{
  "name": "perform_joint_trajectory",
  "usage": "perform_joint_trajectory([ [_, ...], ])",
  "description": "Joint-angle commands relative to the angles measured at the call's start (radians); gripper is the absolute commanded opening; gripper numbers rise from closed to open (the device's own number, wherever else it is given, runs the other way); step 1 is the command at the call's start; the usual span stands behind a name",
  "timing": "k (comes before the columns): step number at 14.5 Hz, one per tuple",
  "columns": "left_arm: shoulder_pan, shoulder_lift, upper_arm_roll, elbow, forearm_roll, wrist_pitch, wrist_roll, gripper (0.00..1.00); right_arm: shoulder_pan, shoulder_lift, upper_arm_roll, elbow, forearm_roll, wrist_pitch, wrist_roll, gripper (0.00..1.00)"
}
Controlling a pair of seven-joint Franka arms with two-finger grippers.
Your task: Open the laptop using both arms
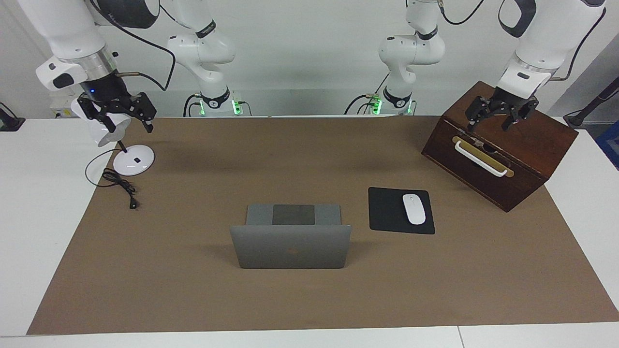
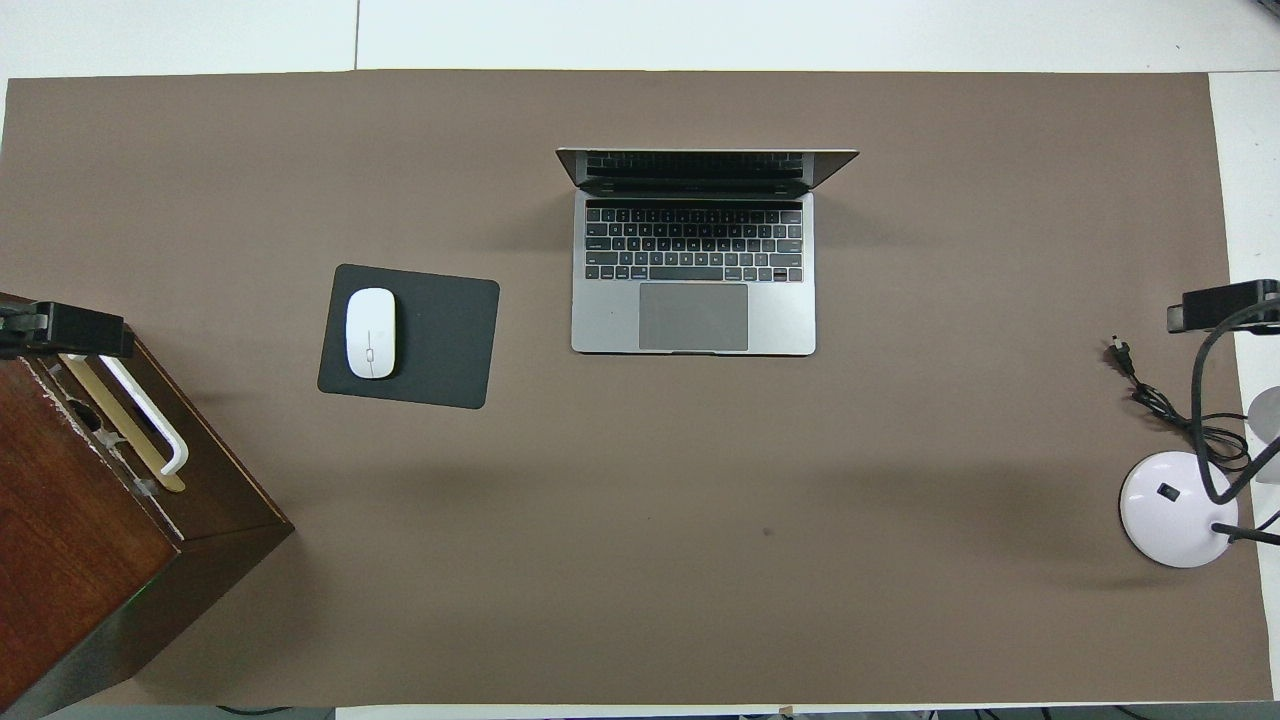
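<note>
Squarely upright, thin matte silver-grey laptop (image 1: 290, 246), lid raised.

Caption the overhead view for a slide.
Opened thin silver-grey metal laptop on brown mat, beside white mouse on black pad.

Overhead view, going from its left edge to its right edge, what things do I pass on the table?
Wooden box → white mouse on the black mouse pad → open laptop → black power cord → white desk lamp base.
</note>
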Motion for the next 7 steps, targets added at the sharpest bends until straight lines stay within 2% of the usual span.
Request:
perform_joint_trajectory([
  [1,-0.005,0.001,0.003,0.018,-0.003,-0.017,-0.011,1.00,-0.021,-0.017,0.016,-0.021,-0.004,0.020,0.008,1.00],
  [7,-0.005,0.001,0.007,0.018,-0.018,-0.015,-0.011,1.00,-0.021,-0.014,0.015,-0.013,-0.004,0.020,0.006,1.00],
])
